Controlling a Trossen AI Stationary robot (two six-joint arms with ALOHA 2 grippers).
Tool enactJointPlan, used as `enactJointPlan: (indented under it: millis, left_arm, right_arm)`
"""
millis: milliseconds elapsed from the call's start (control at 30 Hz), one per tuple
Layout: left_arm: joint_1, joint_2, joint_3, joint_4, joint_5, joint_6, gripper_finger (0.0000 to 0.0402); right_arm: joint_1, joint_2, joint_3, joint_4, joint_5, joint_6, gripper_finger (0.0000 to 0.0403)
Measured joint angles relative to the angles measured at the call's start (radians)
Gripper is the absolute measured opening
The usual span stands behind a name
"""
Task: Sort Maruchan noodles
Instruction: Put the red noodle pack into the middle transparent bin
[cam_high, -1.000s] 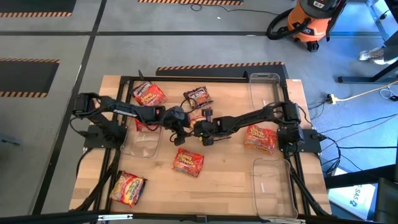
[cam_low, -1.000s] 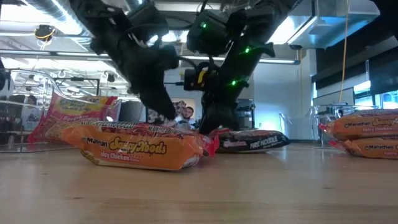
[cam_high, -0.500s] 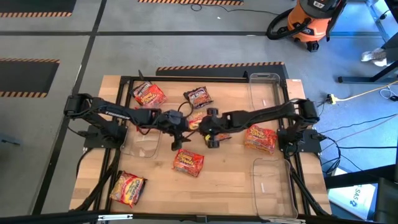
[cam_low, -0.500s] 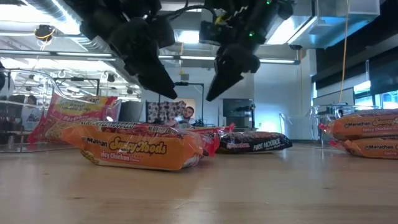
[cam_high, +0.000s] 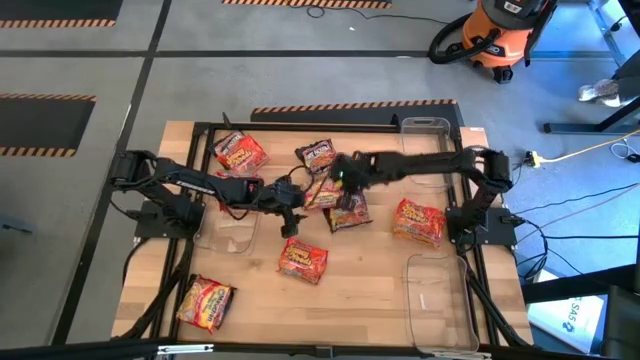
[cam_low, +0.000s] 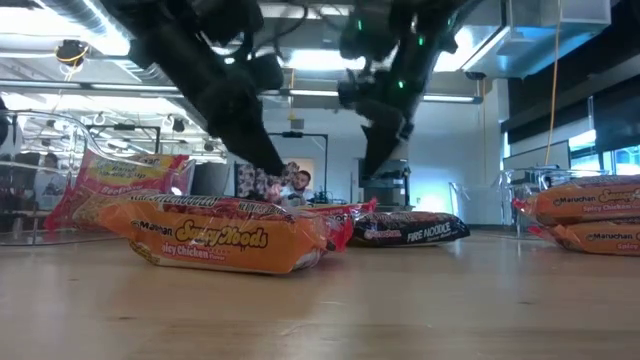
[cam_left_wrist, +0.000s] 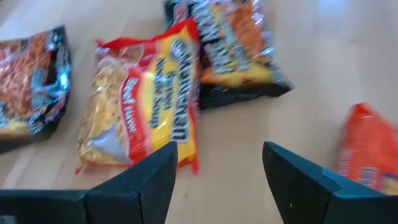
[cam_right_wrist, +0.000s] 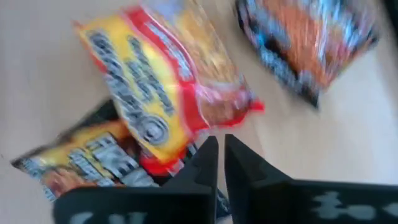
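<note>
Grey concrete floor (cam_high: 80, 60) with hazard-striped mats (cam_high: 45, 100) (orange shop vacuum (cam_high: 497, 35) beyond the table).

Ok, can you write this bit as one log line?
left hand: open, above table | right hand: shut, empty, over yellow packet | sorting unfinished

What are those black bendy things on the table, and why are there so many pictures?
They are two robot arms, each ending in a two-finger gripper. One picture looks down from above, one looks across the wooden table from its top, and two come from cameras on the arms' wrists. Ramen packets lie scattered on the table. The left gripper has its fingers open, hovering over a red-and-yellow packet. The right gripper is shut, above the same packets in the middle, including a dark packet. Neither holds anything. Clear plastic bins wait at the sides.
</note>
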Motion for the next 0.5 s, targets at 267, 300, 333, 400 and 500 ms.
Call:
enactJointPlan:
  millis: [267,300,333,400,500]
  left_arm:
    - [0.032,0.115,0.000,-0.001,-0.116,0.004,0.0229]
    - [0.036,0.125,0.000,-0.006,-0.124,0.011,0.0229]
    - [0.041,0.135,0.000,-0.002,-0.125,0.021,0.0229]
    - [0.049,0.150,0.000,0.010,-0.125,0.031,0.0229]
    - [0.055,0.178,0.000,0.042,-0.123,0.053,0.0229]
  right_arm:
    - [-0.176,-0.002,-0.089,0.133,-0.285,0.122,0.0154]
    - [-0.185,-0.002,-0.105,0.158,-0.313,0.143,0.0179]
    - [-0.191,-0.001,-0.123,0.180,-0.341,0.163,0.0203]
    - [-0.202,0.001,-0.162,0.233,-0.404,0.200,0.0248]
    - [-0.204,0.006,-0.221,0.358,-0.446,0.270,0.0301]
